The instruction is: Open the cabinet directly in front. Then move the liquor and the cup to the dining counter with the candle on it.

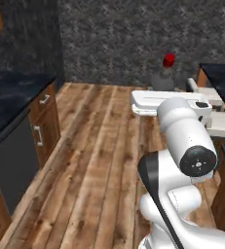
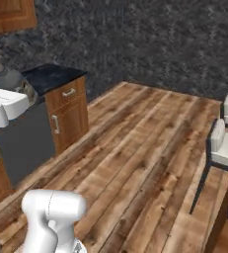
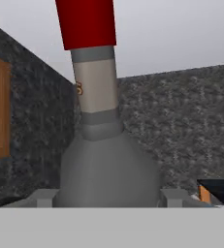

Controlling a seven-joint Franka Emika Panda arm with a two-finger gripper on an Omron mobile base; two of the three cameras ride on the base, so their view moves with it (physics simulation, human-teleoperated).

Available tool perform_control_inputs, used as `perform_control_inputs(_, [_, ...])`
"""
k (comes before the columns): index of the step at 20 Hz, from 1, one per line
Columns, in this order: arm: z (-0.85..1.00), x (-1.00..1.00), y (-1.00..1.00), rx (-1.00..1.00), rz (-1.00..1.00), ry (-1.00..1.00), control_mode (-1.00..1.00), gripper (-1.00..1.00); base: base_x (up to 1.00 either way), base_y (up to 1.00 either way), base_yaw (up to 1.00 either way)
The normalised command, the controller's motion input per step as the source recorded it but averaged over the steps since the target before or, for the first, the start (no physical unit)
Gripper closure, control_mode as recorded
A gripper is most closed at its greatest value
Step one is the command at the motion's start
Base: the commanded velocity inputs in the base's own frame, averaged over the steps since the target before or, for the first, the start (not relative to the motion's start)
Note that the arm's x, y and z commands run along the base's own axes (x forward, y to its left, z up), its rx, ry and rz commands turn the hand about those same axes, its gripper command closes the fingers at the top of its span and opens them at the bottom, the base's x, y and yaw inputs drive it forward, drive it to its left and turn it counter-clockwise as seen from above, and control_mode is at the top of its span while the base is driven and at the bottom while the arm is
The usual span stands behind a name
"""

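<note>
The liquor [image 3: 106, 160], a grey rounded bottle with a narrow neck and red cap, stands upright between my gripper's [image 3: 108, 197] fingers [image 3: 43, 197], which close on its wide body. In the left base view the liquor [image 1: 165, 73] is held in the air just beyond my white forearm, over the wood floor. From the right base view its red cap and grey body [image 2: 9, 78] show at the far left edge. The dining counter [image 1: 223, 78] has its black top at the right. A corner of the wooden cabinet [image 2: 9, 15] shows top left. The cup is out of view.
A black-topped counter with drawers [image 1: 11, 97] runs along the left, above a dark appliance front [image 1: 14, 160]. White stools [image 2: 224, 143] stand beside the dining counter. Wood floor [image 1: 94, 146] lies open between the two counters, and a dark patterned wall closes the back.
</note>
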Motion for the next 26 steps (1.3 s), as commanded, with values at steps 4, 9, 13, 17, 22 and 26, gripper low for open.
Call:
perform_control_inputs(4, [0.0, 0.0, 0.0, 0.0, 0.0, 0.0, 1.0, 1.0, 0.0, 0.0, -1.0])
perform_control_inputs(9, [0.0, 0.0, 0.0, 0.0, 0.0, 0.0, 1.0, 1.0, -0.03, 0.03, -0.91])
perform_control_inputs(13, [0.0, 0.0, 0.0, 0.0, 0.0, 0.0, 1.0, 1.0, -0.01, 0.02, -0.55])
perform_control_inputs(17, [0.0, 0.0, 0.0, 0.0, 0.0, 0.0, 1.0, 1.0, 0.01, 0.0, 0.0])
perform_control_inputs(22, [0.0, 0.0, 0.0, 0.0, 0.0, 0.0, 1.0, 1.0, 0.1, 0.47, -0.28])
perform_control_inputs(26, [0.0, 0.0, 0.0, 0.0, 0.0, 0.0, 1.0, 1.0, 0.0, 0.49, -0.85])
